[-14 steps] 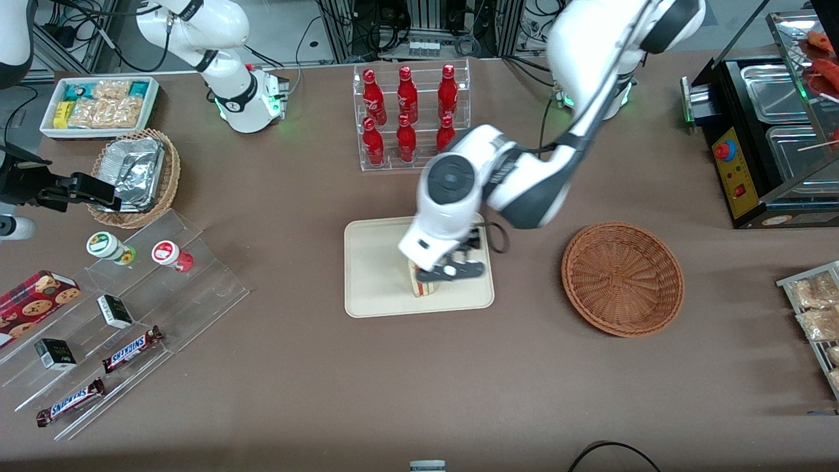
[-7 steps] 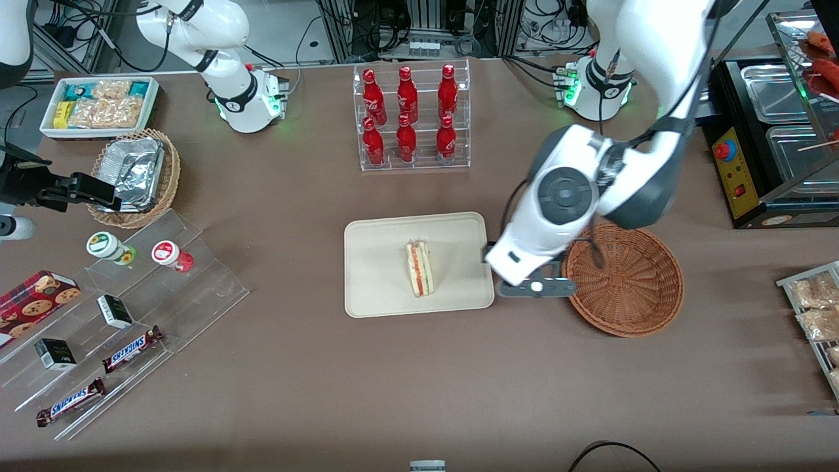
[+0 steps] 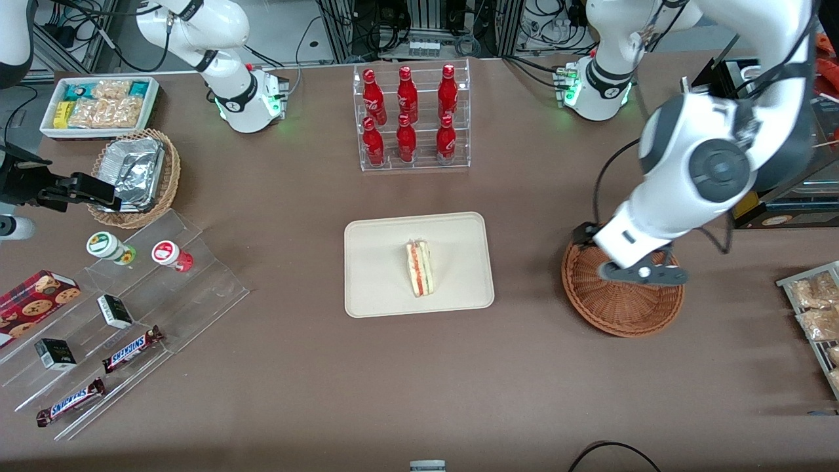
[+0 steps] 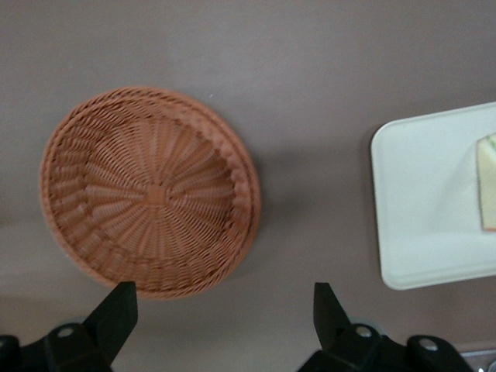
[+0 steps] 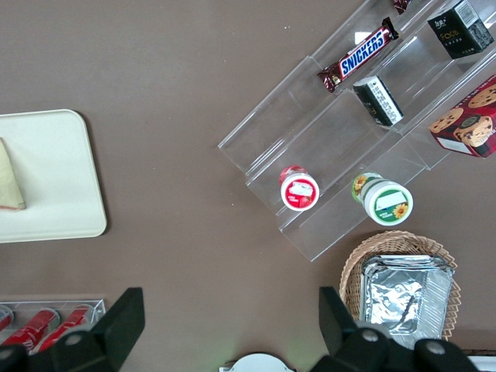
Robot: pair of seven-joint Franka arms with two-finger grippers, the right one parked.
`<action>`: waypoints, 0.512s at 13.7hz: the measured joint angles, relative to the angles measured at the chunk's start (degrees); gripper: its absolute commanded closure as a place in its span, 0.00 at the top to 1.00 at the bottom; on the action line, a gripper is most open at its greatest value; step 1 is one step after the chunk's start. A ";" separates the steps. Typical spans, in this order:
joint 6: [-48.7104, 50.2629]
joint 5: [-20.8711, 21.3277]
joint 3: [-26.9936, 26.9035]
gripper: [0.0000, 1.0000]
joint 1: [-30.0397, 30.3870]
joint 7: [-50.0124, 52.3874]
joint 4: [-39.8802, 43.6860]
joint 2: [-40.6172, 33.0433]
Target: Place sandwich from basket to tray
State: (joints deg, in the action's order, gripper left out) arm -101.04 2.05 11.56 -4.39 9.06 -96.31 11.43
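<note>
Your gripper [image 3: 645, 273] has swung off tray [image 3: 373, 288], now above basket [image 3: 616, 308]. Jaws wide apart, holding nothing. Sandwich [image 3: 419, 267] rests on tray, long axis toward front camera, near the tray's middle. Basket empty.

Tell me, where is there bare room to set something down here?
Bare cloth lies between the tray and the basket, and nearer the camera than both. The open gripper hangs over the basket. The sandwich takes the tray's middle.
</note>
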 measured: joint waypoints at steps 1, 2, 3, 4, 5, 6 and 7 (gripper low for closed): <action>1.34 -0.02 0.03 1.00 1.22 -1.35 -0.33 -1.26; 2.91 -0.03 0.09 1.00 2.52 -2.43 -0.44 -2.38; 4.47 -0.07 0.27 1.00 3.96 -3.50 -0.50 -3.51; 5.89 -0.17 0.88 1.00 5.54 -4.34 -0.57 -4.55; 7.22 -0.22 1.92 1.00 7.26 -4.77 -0.64 -5.49; 8.47 -0.25 2.85 1.00 8.73 -4.99 -0.68 -6.44; 9.65 -0.27 3.23 1.00 9.57 -5.13 -0.70 -7.44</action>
State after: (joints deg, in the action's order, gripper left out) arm -91.39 1.78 14.80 5.18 3.93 -97.01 3.99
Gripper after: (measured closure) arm 0.000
